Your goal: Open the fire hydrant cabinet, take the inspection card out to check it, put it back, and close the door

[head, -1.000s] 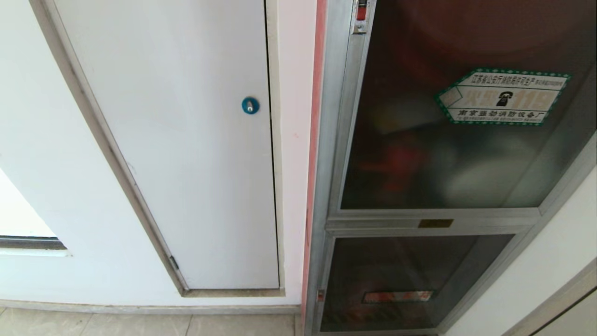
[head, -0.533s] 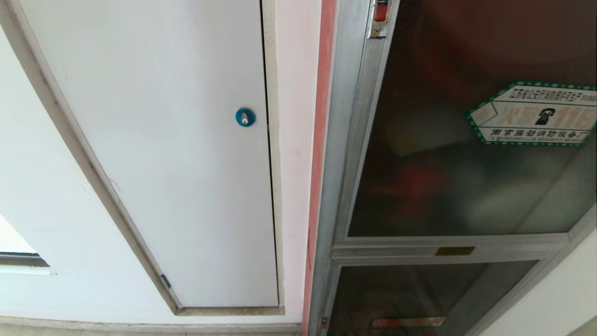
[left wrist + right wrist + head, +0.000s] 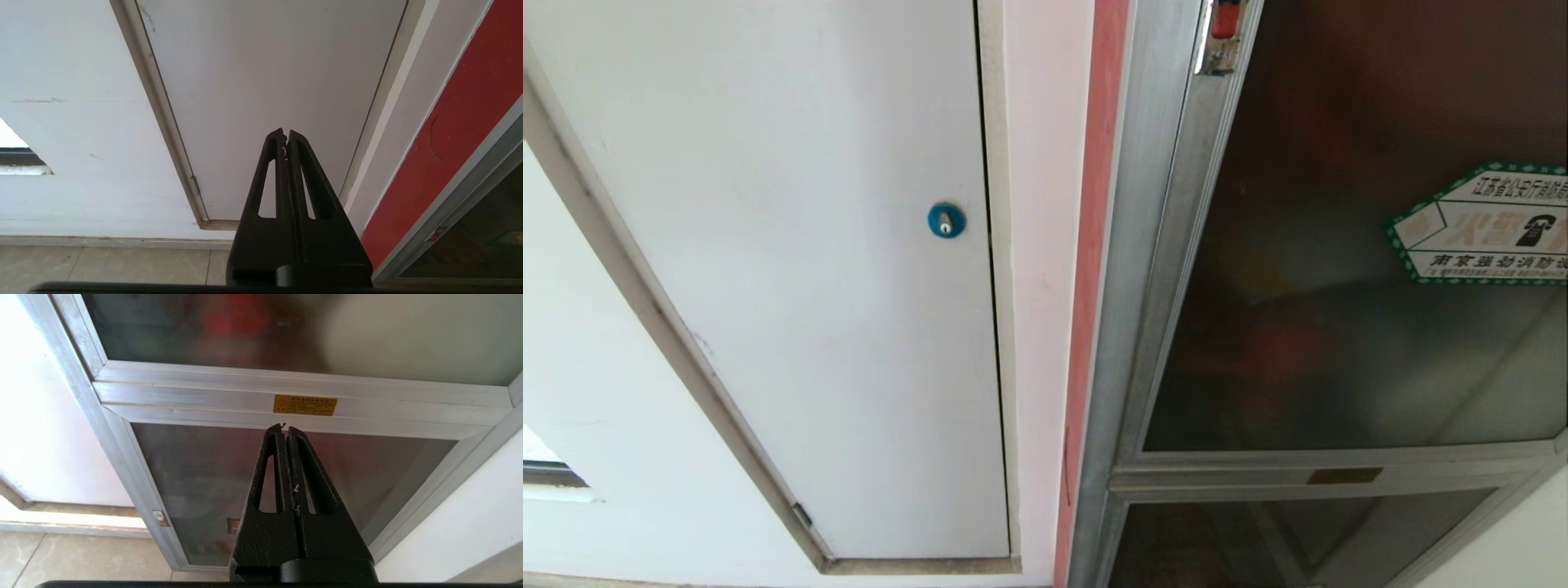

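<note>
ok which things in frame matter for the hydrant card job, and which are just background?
Job:
fire hydrant cabinet
door, shut
left gripper, shut
right gripper, shut
Inspection card not visible.

Background:
white flush panel
round blue lock
lower glass panel

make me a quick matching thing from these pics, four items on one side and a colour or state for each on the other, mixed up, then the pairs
Items:
1. round lock
2. door
3. left gripper
4. small plate on the cabinet frame

Descriptions:
A. yellow
B. blue
C. closed, dark tinted glass
D. fingers shut, holding nothing

Pairs: 1-B, 2-C, 3-D, 4-A
</note>
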### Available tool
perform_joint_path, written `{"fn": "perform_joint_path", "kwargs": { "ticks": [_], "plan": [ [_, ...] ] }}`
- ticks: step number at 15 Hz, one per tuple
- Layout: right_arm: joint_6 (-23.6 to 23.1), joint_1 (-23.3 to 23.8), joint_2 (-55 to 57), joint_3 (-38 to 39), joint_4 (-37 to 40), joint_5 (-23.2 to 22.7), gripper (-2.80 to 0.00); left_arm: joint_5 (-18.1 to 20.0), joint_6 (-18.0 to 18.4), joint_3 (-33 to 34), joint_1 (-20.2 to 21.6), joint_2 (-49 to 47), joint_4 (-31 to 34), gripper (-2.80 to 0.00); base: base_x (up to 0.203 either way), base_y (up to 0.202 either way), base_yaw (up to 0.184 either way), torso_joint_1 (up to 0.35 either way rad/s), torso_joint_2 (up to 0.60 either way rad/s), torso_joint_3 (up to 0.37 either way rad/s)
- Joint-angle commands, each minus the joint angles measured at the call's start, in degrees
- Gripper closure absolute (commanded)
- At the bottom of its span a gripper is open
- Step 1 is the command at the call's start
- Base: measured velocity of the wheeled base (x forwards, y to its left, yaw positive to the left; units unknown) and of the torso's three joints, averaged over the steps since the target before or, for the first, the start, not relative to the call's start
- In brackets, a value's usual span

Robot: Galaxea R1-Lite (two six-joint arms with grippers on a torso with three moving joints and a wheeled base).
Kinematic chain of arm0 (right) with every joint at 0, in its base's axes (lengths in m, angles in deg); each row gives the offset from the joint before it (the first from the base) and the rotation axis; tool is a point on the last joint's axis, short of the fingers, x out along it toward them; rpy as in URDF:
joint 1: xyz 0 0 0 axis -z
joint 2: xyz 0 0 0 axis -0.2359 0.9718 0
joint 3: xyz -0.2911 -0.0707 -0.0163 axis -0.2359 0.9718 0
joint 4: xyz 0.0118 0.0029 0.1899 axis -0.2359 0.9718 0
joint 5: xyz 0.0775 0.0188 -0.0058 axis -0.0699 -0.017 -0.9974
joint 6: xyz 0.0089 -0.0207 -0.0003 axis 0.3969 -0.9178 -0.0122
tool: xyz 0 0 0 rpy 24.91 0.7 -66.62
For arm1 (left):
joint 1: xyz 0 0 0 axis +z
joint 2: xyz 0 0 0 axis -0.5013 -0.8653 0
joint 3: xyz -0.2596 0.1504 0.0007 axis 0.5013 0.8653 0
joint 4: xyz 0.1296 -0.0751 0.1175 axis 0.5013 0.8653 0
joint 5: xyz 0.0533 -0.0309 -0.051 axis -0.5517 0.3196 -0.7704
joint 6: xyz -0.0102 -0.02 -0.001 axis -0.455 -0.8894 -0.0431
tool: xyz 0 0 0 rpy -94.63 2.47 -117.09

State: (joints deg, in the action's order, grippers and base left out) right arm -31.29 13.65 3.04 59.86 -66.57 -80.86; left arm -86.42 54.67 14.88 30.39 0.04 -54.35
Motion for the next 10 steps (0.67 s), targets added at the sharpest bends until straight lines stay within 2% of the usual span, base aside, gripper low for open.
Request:
{"fn": "perform_joint_path", "kwargs": {
  "ticks": [1,10],
  "plan": [
    [0.0,0.0,0.1,0.0,0.0,0.0,0.0,0.0,0.0,0.1,0.0,0.0,0.0,0.0,0.0,0.0,0.0,0.0,0.0,0.0],
    [2.0,0.0,0.1,-1.4,0.2,0.0,0.0,0.0,0.0,0.1,0.0,0.0,0.0,0.0,0.0,0.0,0.0,0.0,0.0,0.0]
  ]
}}
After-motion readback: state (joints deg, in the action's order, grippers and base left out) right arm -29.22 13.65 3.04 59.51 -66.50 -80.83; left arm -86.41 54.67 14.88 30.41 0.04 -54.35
